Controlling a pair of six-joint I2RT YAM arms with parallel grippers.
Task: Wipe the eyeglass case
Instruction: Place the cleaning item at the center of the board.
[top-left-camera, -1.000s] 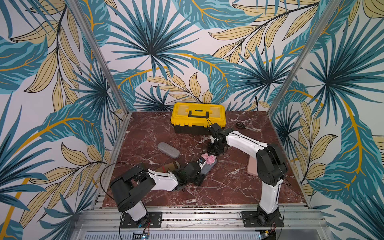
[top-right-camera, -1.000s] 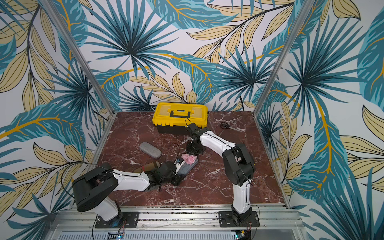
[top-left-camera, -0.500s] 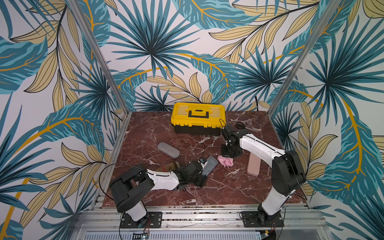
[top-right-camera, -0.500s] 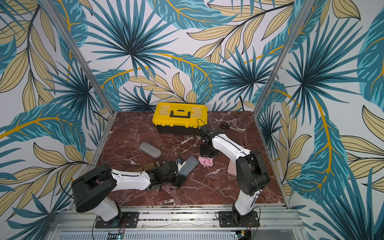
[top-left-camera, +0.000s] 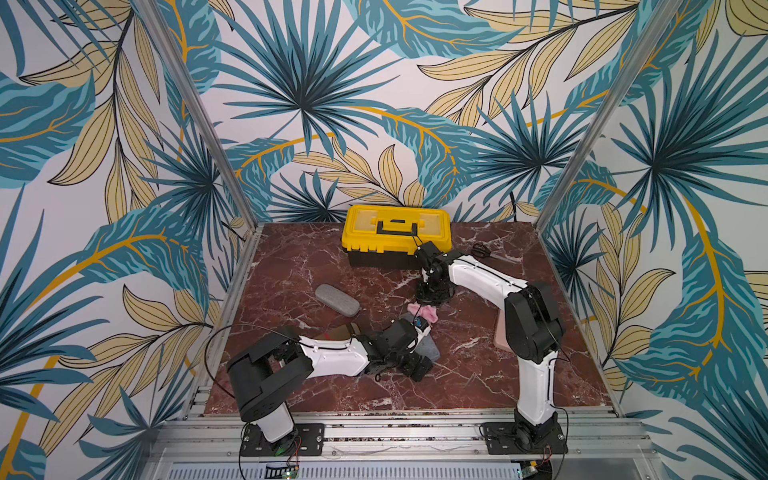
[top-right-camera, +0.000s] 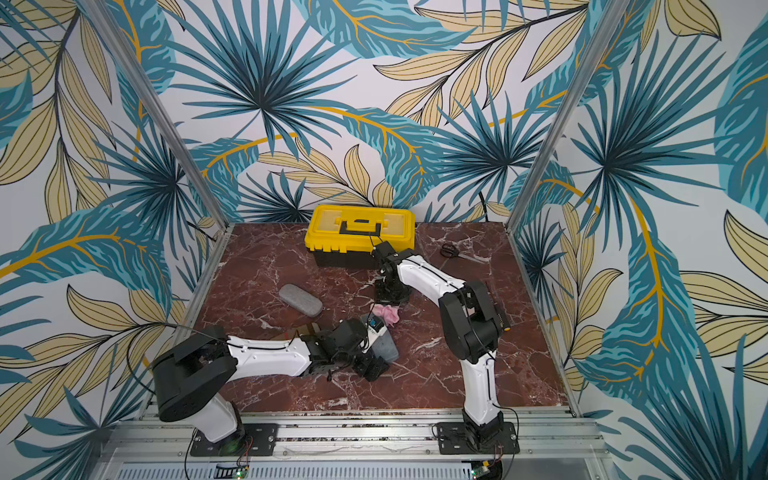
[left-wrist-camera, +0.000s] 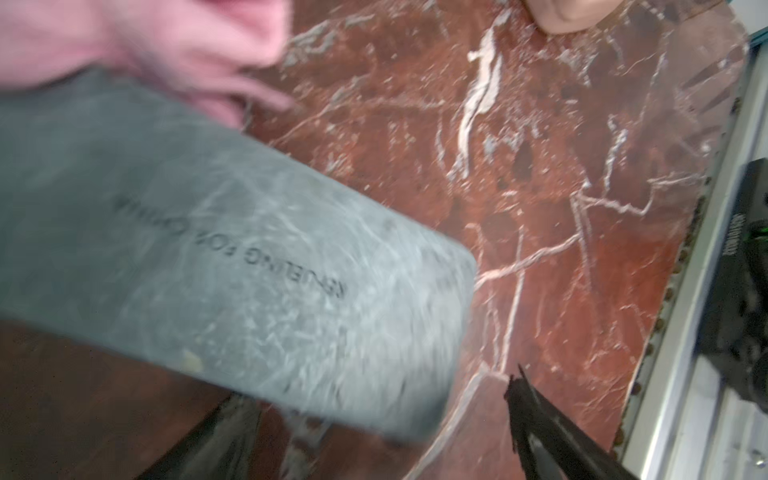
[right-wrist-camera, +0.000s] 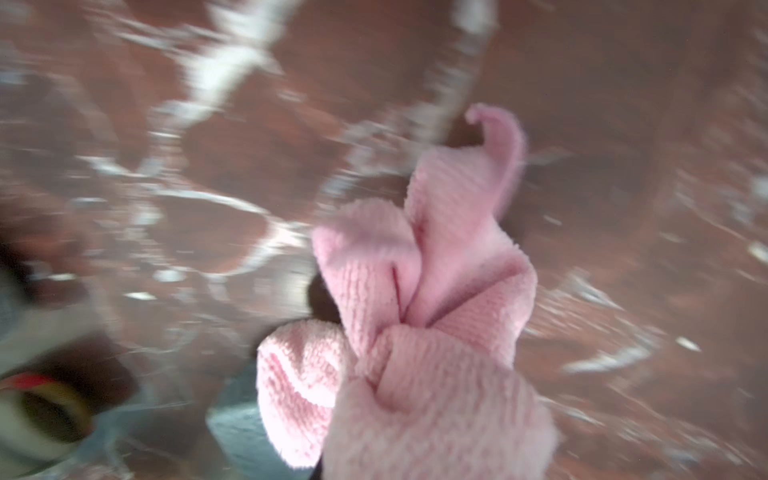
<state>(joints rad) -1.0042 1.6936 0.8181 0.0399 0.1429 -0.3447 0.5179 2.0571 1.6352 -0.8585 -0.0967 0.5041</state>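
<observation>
Marble tabletop (top-left-camera: 457, 386): left gripper (left-wrist-camera: 378, 386) splayed wide, eyeglass case (left-wrist-camera: 249, 249) lying free; right gripper (top-left-camera: 432, 299) pinches pink cloth (right-wrist-camera: 415, 311), presumably to wipe.

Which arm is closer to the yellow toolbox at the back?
Right. The right gripper hangs just in front of the yellow toolbox; the left gripper is farther forward, at the flat grey case.

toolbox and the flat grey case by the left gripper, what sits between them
The pink cloth, pinched in the right gripper; it shows in both top views.
</observation>
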